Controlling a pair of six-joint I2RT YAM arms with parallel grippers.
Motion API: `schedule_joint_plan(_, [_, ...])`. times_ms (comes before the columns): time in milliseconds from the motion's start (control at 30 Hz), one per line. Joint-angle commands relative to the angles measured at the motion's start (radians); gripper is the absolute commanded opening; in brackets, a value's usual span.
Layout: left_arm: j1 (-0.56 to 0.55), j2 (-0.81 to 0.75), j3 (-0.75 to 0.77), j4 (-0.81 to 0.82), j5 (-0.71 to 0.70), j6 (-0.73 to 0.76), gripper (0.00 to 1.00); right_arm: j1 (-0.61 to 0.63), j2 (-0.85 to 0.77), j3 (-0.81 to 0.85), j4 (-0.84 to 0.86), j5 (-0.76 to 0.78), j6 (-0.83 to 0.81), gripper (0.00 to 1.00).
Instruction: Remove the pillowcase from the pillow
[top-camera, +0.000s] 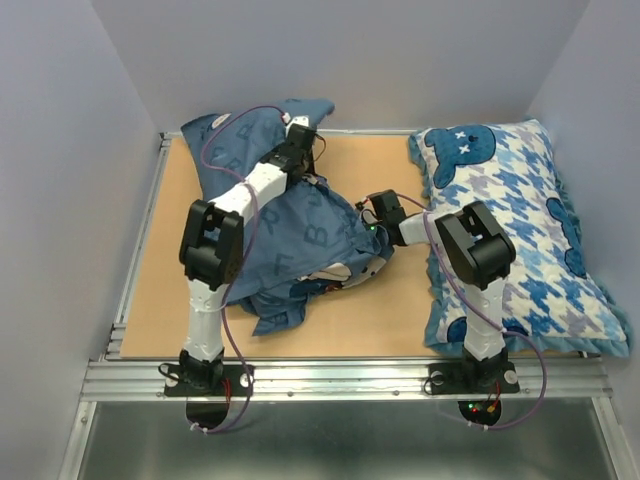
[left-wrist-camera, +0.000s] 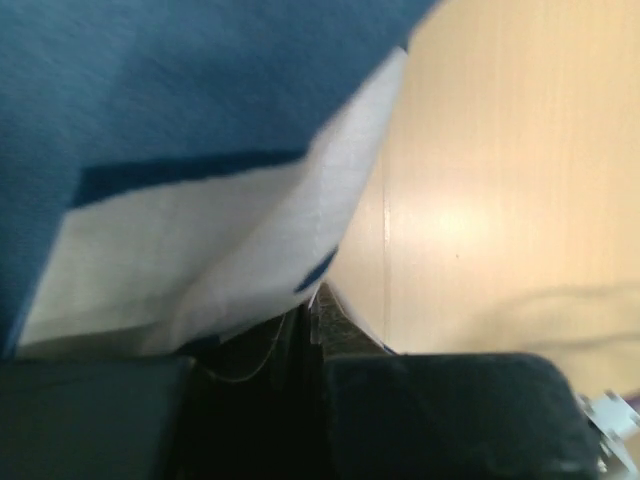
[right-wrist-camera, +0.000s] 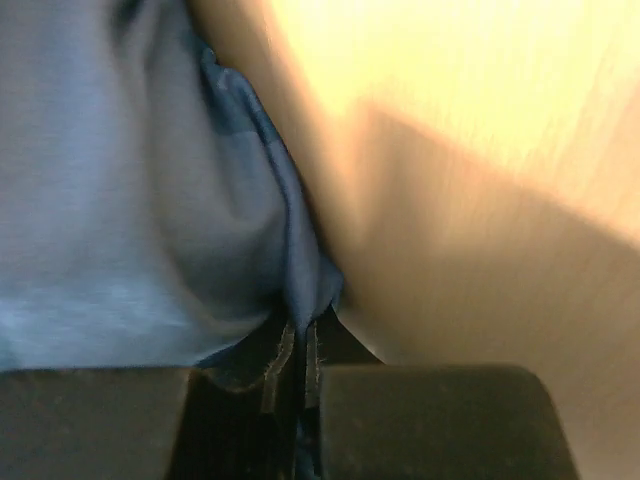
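Note:
The dark slate-blue pillowcase lies bunched over the left and middle of the table. The plain white pillow is not clearly in view. My left gripper is at the case's far edge. In the left wrist view it is shut on a fold of white fabric with dark blue marks, under blue cloth; I cannot tell whether the white is print or pillow. My right gripper is at the case's right edge. In the right wrist view it is shut on a fold of blue pillowcase.
A blue-and-white houndstooth pillow with cartoon figures fills the right side of the wooden table. Grey walls stand at the left, back and right. A metal rail runs along the near edge, by the arm bases.

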Motion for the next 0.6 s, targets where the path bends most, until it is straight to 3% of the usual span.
schedule_joint_plan(0, [-0.003,-0.232,-0.106,-0.049,0.074,-0.051,0.21,-0.032,-0.017,0.083,0.001,0.222,-0.06,0.08])
schedule_joint_plan(200, [-0.06,-0.485,-0.391,0.103,0.056,-0.196,0.22,-0.074,-0.071,0.19,-0.107,0.288,-0.101,0.22])
schedule_joint_plan(300, [-0.06,-0.499,-0.463,0.135,0.035,-0.252,0.23,-0.078,-0.042,0.269,-0.146,0.288,-0.117,0.29])
schedule_joint_plan(333, [-0.06,-0.498,-0.47,0.137,0.038,-0.255,0.29,-0.078,-0.036,0.296,-0.181,0.296,-0.124,0.31])
schedule_joint_plan(467, [-0.063,-0.527,-0.464,0.18,0.05,-0.207,0.53,-0.078,-0.097,0.352,-0.245,0.397,-0.167,0.56])
schedule_joint_plan(500, [-0.065,-0.539,-0.447,0.194,0.047,-0.19,0.57,-0.078,-0.123,0.359,-0.259,0.459,-0.189,0.66])
schedule_joint_plan(567, [-0.066,-0.568,-0.418,0.186,0.031,-0.137,0.63,-0.079,-0.195,0.365,-0.301,0.521,-0.209,0.73])
